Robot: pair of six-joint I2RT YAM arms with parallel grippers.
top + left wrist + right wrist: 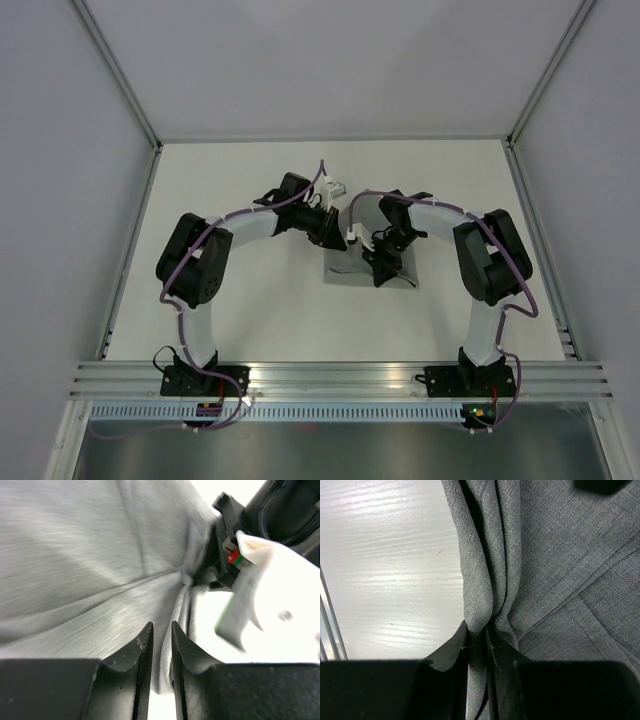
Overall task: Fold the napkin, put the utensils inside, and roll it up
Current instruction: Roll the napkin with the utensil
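Observation:
The grey napkin (341,269) lies bunched at the table's middle, mostly under both grippers. My left gripper (333,232) is at its far left edge. In the left wrist view a thin fold of the napkin (75,570) runs between the narrow jaws of the left gripper (161,630), which is slightly open. My right gripper (378,265) is at the napkin's near edge. In the right wrist view the right gripper (476,630) pinches a thick gathered fold of the napkin (560,555). The utensils are out of view.
The white table (385,555) is bordered by aluminium rails (340,378) in front and along both sides, with white walls behind. The right arm's black and white wrist (260,580) sits close beside the left gripper.

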